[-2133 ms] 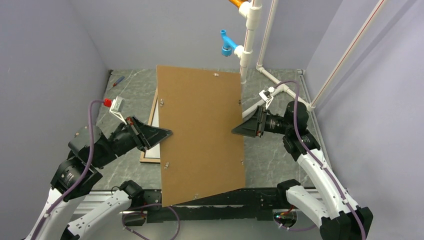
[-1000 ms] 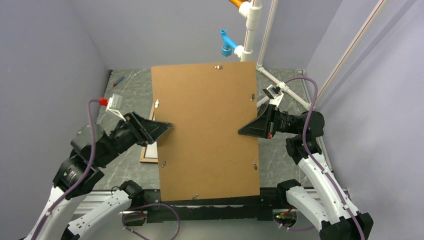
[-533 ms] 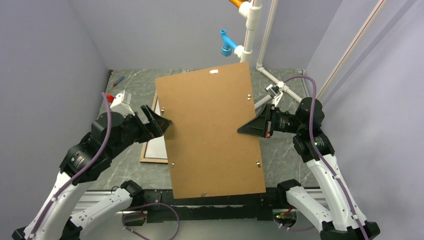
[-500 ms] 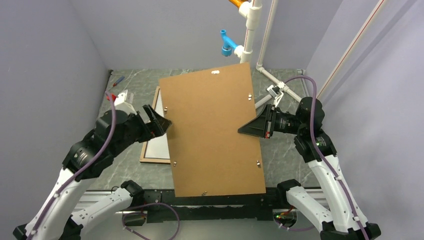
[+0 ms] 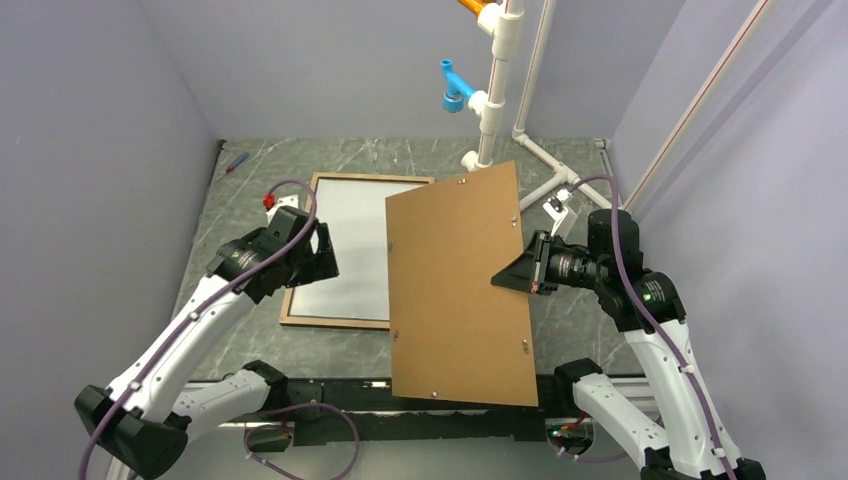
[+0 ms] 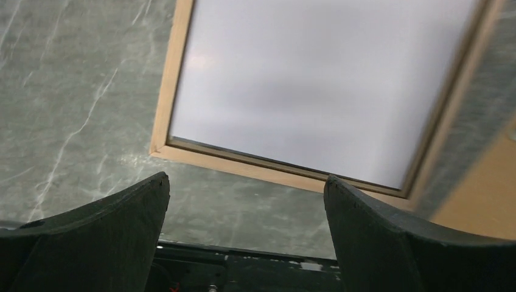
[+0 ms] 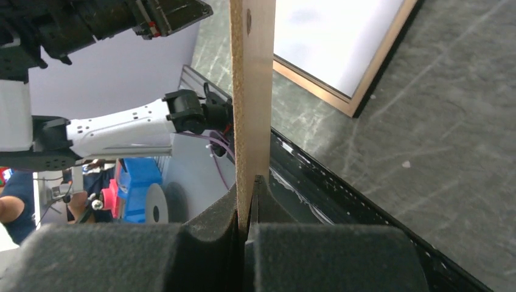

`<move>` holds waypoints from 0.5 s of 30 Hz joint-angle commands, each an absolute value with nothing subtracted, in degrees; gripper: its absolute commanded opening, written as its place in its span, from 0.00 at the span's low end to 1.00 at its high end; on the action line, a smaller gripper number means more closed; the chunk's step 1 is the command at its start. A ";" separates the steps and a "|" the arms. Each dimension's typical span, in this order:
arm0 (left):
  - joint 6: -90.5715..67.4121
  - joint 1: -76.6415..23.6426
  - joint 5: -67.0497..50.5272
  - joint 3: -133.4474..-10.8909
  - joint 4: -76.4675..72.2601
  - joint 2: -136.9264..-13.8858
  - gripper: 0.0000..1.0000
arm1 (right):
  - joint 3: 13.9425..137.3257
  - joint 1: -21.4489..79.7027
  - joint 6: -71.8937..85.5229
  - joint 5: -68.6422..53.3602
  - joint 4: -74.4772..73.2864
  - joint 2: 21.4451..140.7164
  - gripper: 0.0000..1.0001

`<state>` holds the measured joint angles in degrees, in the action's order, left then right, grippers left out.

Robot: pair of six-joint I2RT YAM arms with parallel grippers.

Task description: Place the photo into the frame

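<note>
The frame (image 5: 300, 258), light wood, lies flat on the table left of centre. A plain white sheet (image 5: 355, 250) fills it; it looks like the photo's reverse, and no picture side shows. My left gripper (image 5: 322, 255) hovers open and empty over the frame's left rail. In the left wrist view the left gripper (image 6: 246, 178) stands wide apart above the frame's near rail (image 6: 243, 163) and the white sheet (image 6: 316, 91). My right gripper (image 5: 510, 280) is shut on the right edge of the brown backing board (image 5: 455, 290), which hangs tilted above the table. The right wrist view shows the right gripper (image 7: 249, 182) clamping the board's edge (image 7: 251, 91).
White pipework with a blue fitting (image 5: 490, 95) rises at the back centre. A small screwdriver (image 5: 236, 161) lies in the back left corner. The black rail (image 5: 440, 395) runs along the near edge. Grey walls close in both sides.
My left gripper let go of the backing board, opened and drew back left over the frame. The board, held only by the right gripper, swung right and uncovered the frame.
</note>
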<state>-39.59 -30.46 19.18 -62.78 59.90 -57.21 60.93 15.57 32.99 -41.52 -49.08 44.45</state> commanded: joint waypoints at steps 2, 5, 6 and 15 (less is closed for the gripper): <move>-34.62 -24.07 16.80 -55.97 53.72 -62.87 0.99 | 64.23 15.70 30.81 -40.20 -52.43 42.38 0.00; -34.03 -20.75 16.41 -52.58 51.94 -68.93 0.98 | 64.75 15.72 30.13 -40.00 -54.12 42.11 0.00; -34.10 -19.91 16.57 -51.50 51.12 -70.84 0.97 | 64.77 15.79 30.00 -39.91 -54.59 41.97 0.00; -32.85 -12.35 16.86 -45.16 44.62 -78.21 0.93 | 67.91 15.82 28.70 -38.25 -59.74 40.75 0.00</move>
